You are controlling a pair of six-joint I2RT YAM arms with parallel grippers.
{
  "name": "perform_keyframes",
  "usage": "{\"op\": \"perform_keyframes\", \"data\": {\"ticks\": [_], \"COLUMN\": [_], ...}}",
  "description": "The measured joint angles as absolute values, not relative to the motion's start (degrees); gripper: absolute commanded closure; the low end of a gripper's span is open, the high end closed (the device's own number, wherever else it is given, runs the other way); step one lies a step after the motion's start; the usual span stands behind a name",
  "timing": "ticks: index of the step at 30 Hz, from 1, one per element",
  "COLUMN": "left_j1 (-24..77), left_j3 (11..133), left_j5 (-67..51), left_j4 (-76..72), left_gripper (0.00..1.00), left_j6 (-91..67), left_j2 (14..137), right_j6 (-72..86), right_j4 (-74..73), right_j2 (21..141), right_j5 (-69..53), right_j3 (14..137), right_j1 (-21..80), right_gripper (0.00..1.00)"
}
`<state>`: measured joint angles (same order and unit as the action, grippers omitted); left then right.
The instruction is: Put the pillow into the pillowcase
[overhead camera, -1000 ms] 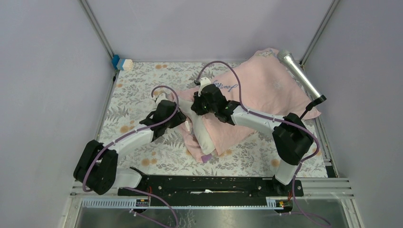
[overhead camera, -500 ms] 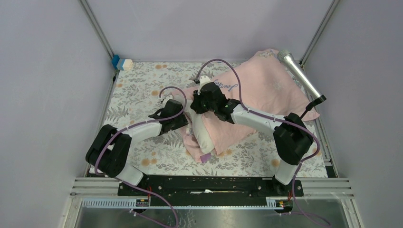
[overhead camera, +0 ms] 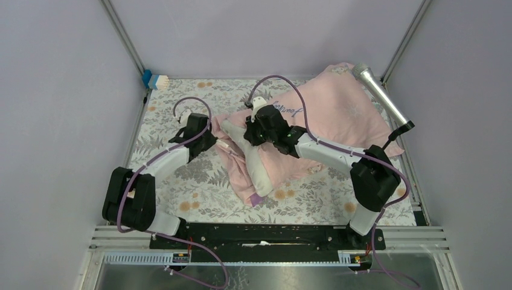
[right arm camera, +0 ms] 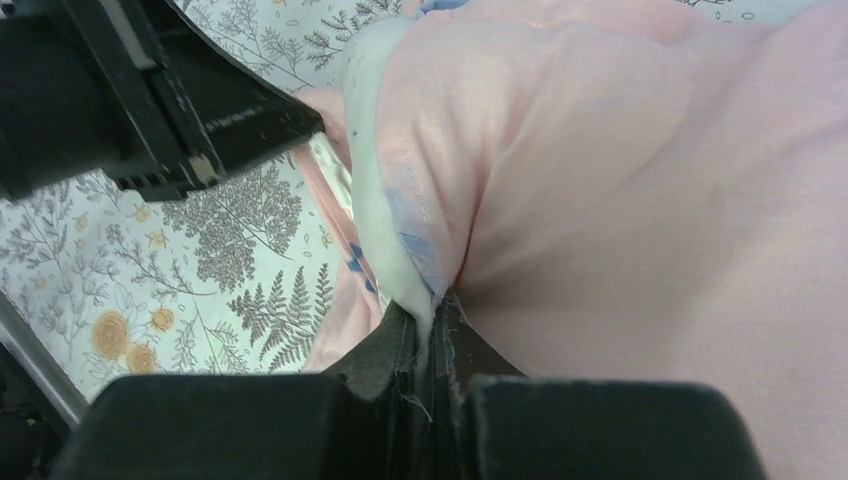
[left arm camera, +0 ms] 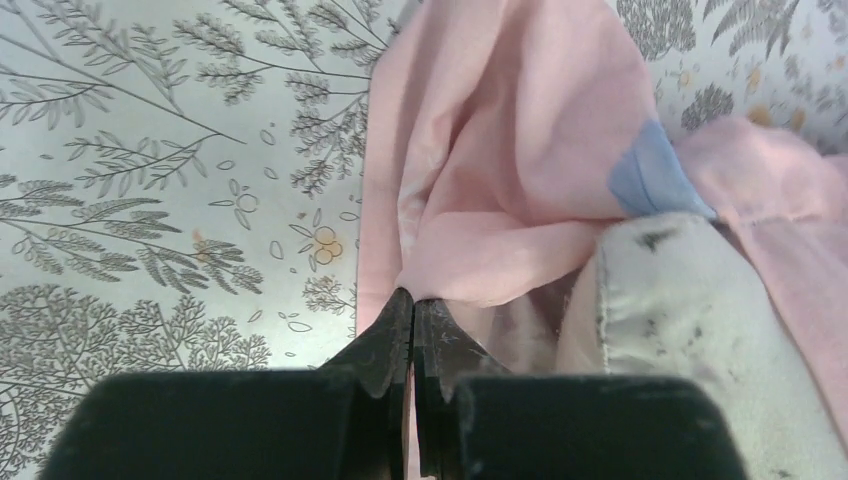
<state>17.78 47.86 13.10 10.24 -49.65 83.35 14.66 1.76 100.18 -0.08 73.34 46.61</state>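
Observation:
The pale pink pillowcase (overhead camera: pixel 338 115) lies across the back right of the floral cloth, its open end toward the middle. The off-white pillow (overhead camera: pixel 258 172) shows as a strip at that open end, the rest covered by pink fabric. My left gripper (overhead camera: pixel 207 138) is shut on a pink edge of the pillowcase (left arm camera: pixel 500 150), drawn out to the left; the pillow (left arm camera: pixel 690 320) lies to its right. My right gripper (overhead camera: pixel 256 132) is shut on the pillow's white edge (right arm camera: pixel 385 215), with the pillowcase hem (right arm camera: pixel 620 200) against it.
A microphone (overhead camera: pixel 379 93) on a stand leans over the back right corner, above the pillowcase. A blue and white brush (overhead camera: pixel 157 80) lies at the back left corner. Floral table cloth (overhead camera: pixel 175 187) covers the table. Frame posts stand at both back corners.
My left gripper has moved left and toward the back, pulling the pillowcase edge out to the left. The right gripper has stayed nearly in place on the pillow's end.

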Motion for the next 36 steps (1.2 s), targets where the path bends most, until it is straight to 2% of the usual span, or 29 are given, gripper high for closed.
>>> {"op": "perform_keyframes", "data": {"ticks": [11,27,36], "left_j1": [10.28,6.31,5.91], "left_j3": [37.43,38.50,38.50], "left_j5": [5.28,0.51,-3.64], "left_j4": [5.32,-1.06,-3.99], "left_gripper": [1.00,1.00,1.00], "left_j6": [-57.28,-59.29,-56.01], "left_j2": [73.89,69.32,61.34], "right_j6": [3.81,-5.56,-7.29], "right_j4": [-1.87,-3.07,-4.97], "right_j2": [101.08,108.75,113.34], "right_j5": [5.69,11.18,15.46], "right_j3": [74.08,80.12,85.38], "right_j1": [50.68,53.12,53.63], "right_gripper": [1.00,1.00,1.00]}}
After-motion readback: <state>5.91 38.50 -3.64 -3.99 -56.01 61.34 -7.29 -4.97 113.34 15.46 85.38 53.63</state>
